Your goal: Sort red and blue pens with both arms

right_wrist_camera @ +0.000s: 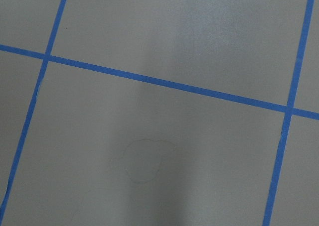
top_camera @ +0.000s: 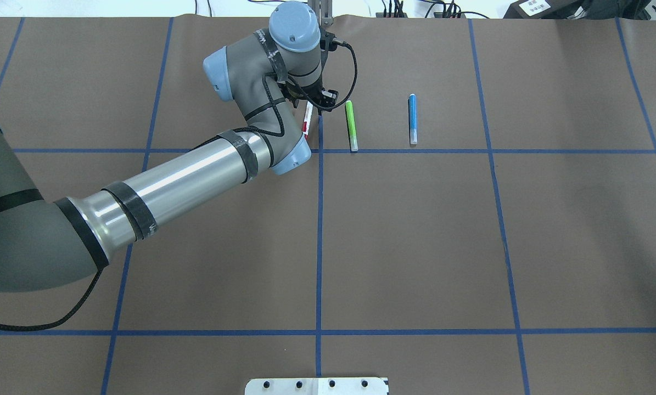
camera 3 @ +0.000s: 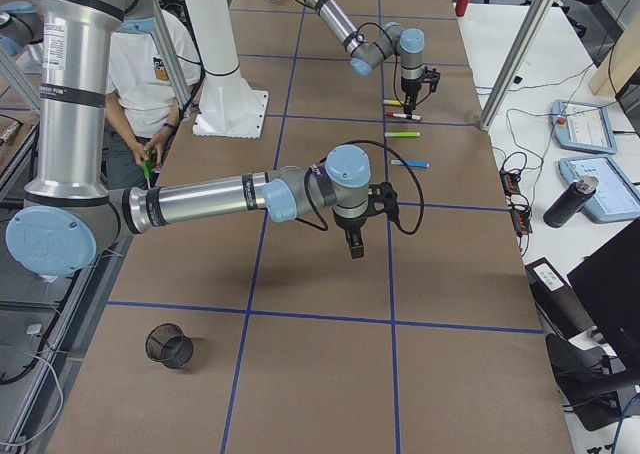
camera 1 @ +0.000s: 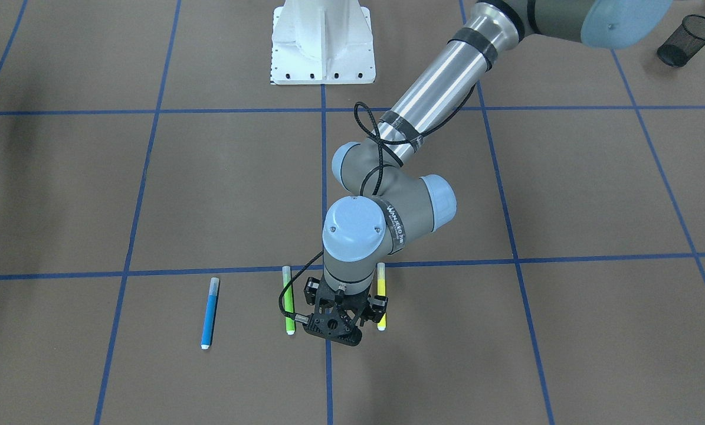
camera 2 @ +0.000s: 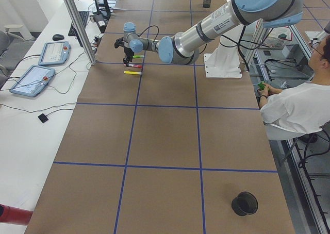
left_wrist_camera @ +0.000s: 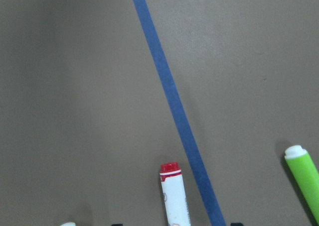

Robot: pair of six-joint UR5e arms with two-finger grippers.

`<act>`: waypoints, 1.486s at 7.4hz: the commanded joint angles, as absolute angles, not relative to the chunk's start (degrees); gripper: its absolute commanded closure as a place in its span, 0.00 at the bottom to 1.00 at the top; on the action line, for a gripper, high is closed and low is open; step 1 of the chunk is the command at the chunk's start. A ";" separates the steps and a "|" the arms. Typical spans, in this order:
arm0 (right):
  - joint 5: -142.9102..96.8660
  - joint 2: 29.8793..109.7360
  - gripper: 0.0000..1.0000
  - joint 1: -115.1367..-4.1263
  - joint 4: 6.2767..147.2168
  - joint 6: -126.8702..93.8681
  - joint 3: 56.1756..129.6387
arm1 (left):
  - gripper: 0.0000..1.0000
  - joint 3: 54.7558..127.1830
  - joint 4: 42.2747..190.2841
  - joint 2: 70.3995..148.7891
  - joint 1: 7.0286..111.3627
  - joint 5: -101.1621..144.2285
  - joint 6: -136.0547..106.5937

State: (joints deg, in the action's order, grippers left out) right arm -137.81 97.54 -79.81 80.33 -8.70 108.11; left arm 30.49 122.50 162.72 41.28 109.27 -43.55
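Between the parted jaws of the left claw [camera 1: 333, 326], the red pen [left_wrist_camera: 174, 198]

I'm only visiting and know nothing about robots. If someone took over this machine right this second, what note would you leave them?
Left gripper: open, low over the red pen, not holding it.
Right gripper: over bare table, well away from the pens; whether it is open or shut cannot be told.
The red pen lies on the table between the yellow marker and the green marker. The blue pen lies beyond the green one, with no gripper near it.
Done: nothing sorted yet.
Left: pick up and sort both pens.
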 commanded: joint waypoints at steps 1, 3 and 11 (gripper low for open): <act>-137.81 97.56 0.00 -79.80 80.33 -8.70 108.11 | 0.51 30.15 122.95 162.77 41.22 108.99 -43.77; -137.81 97.47 0.00 -79.80 80.33 -8.70 108.11 | 0.51 28.83 124.71 162.77 40.69 108.02 -44.03; -137.73 97.03 0.00 -79.80 80.33 -8.70 108.11 | 1.00 30.92 124.54 164.00 41.13 108.19 -49.28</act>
